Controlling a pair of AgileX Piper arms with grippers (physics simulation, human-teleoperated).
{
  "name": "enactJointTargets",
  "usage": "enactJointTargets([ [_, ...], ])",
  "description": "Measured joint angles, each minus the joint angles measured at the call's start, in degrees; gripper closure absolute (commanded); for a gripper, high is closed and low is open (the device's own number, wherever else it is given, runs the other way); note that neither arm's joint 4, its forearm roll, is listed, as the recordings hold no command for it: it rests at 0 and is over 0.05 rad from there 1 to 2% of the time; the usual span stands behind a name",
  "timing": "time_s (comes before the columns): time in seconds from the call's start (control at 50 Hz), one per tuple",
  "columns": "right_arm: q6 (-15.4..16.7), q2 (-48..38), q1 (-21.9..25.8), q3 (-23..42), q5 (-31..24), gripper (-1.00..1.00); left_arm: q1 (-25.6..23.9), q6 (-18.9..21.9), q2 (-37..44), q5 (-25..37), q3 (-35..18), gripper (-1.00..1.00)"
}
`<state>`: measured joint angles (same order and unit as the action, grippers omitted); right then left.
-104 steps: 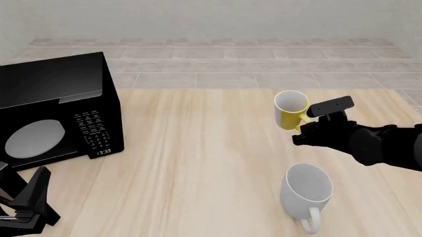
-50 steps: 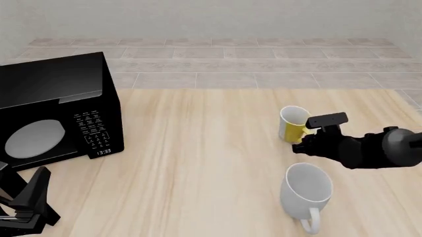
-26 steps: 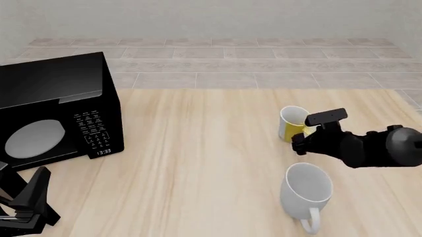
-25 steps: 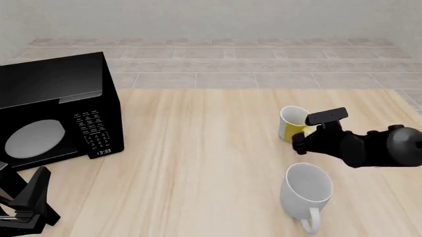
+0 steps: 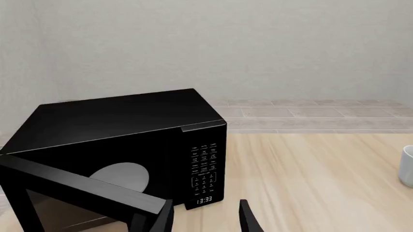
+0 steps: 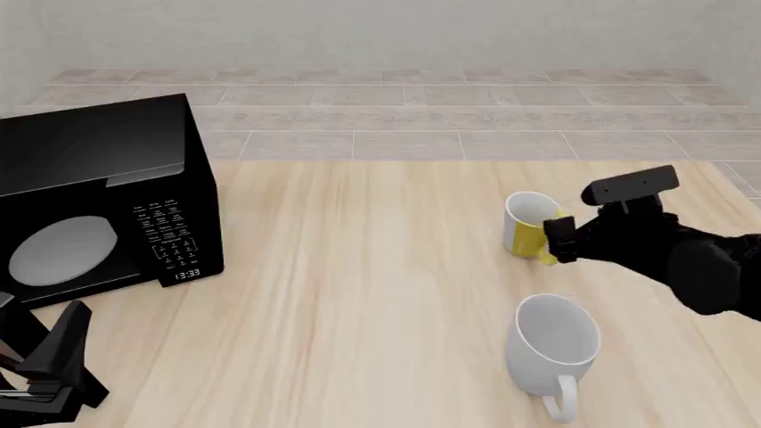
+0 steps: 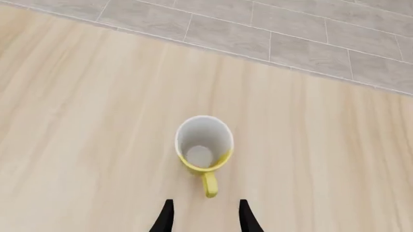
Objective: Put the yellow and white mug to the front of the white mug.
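Note:
The yellow and white mug [image 6: 527,228] stands upright on the wooden table, farther from the camera than the white mug [image 6: 553,342]. Its yellow handle [image 7: 210,185] points toward my right gripper [image 6: 559,241]. That gripper is open, and its fingers [image 7: 167,213] stop just short of the handle, touching nothing. In the right wrist view the yellow and white mug [image 7: 204,144] shows its white inside. The white mug stands upright with its handle toward the near edge. My left gripper [image 6: 42,312] rests open at the near left, with nothing between its fingers [image 5: 248,221].
A black microwave [image 6: 102,192] stands at the left of the table, its door [image 5: 77,188] swung open close to my left gripper. A tiled floor strip and a wall lie beyond the table's far edge. The yellow and white mug's side [image 5: 406,165] shows at the edge of the left wrist view.
The right gripper lowered the yellow and white mug to the table, let it go, then drew back to the right and up. The left arm has not moved.

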<state>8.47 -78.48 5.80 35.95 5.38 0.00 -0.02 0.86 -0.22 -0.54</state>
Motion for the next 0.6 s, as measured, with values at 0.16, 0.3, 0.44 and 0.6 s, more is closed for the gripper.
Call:
enactJointTargets([
  [0.16, -0.3, 9.9, 1.5, -4.3, -1.8, -1.0, 0.0, 0.0, 0.0, 0.0, 0.0, -1.0],
  [0.3, -0.4, 19.0, 2.2, -7.1, -4.4, -1.0, 0.0, 0.0, 0.0, 0.0, 0.0, -1.0],
  [0.44, -0.6, 27.1, 2.3, -9.4, -7.0, -1.0, 0.0, 0.0, 0.0, 0.0, 0.0, -1.0],
  [0.6, -1.2, 35.5, 2.4, -12.0, -9.9, -1.0, 0.0, 0.0, 0.0, 0.0, 0.0, -1.0],
])
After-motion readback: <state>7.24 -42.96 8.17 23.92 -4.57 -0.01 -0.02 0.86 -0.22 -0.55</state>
